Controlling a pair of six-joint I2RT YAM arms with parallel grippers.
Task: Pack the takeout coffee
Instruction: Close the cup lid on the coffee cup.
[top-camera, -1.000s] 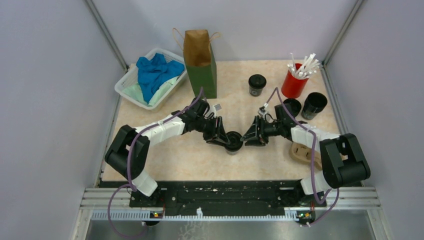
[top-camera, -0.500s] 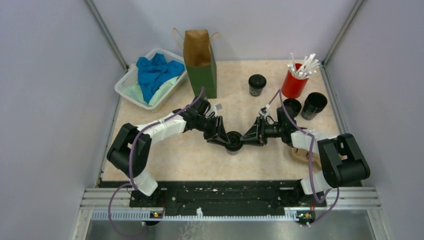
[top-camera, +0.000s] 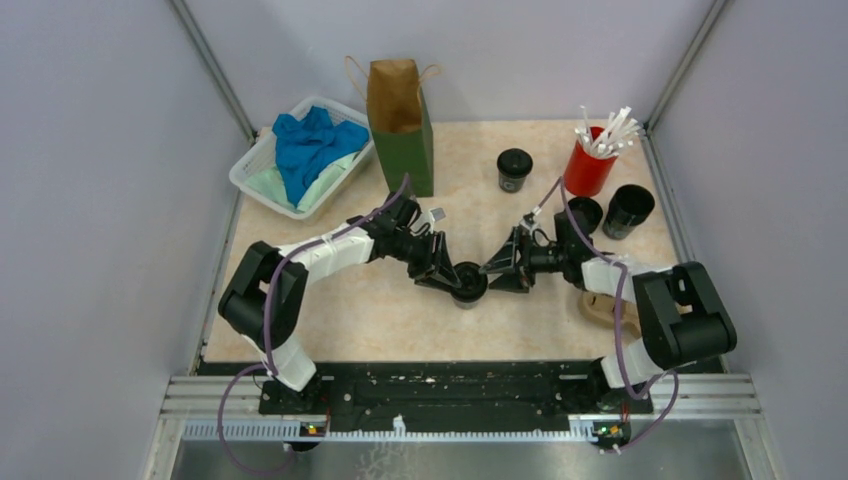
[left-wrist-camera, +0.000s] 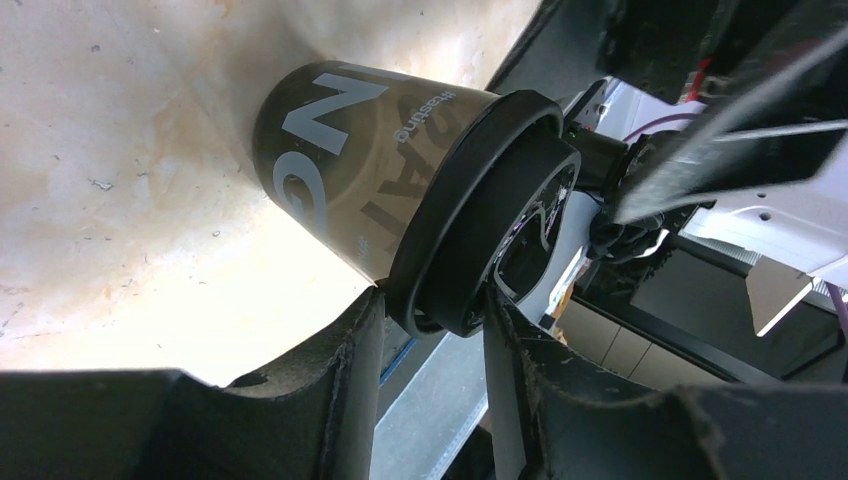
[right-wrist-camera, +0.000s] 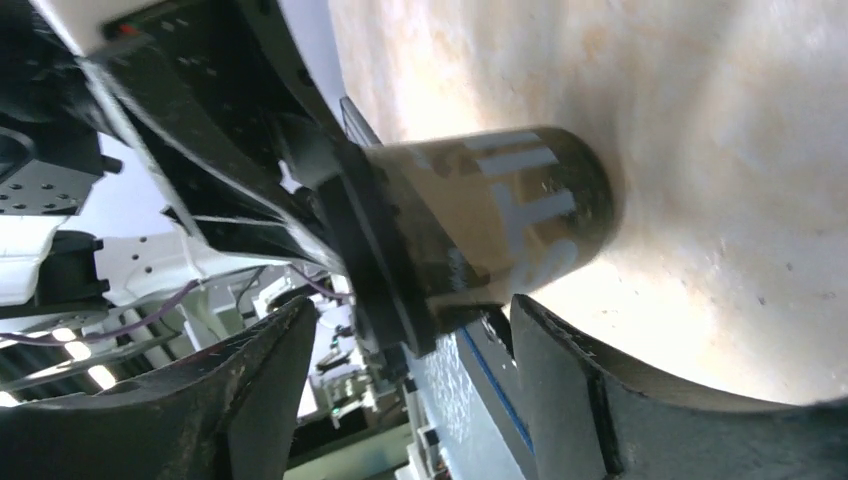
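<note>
So the beige marbled table (top-camera: 370, 310) has a tall paper bag (top-camera: 405, 140), green below and brown on top, standing at the back. A white plastic basket (top-camera: 250, 175) of blue cloth (top-camera: 305, 140) sits just left of it. In the far right corner there's a red cup of white sticks (top-camera: 585, 172) with a plain black cup (top-camera: 630, 210) beside it, and a tan pulp carrier (top-camera: 600, 305) sits nearer the arms. A lone black lidded cup (top-camera: 514, 168) stands behind the middle.

The coffee in play, a small black disposable cup with a round black lid (top-camera: 468, 284), is upright mid-table between both arms. The left gripper (left-wrist-camera: 432, 305) is pinched onto its lid rim, snug on both sides. The right gripper (right-wrist-camera: 410, 310) is spread wide either side of the cup's body, with gaps showing, so it's gripping nothing.
</note>
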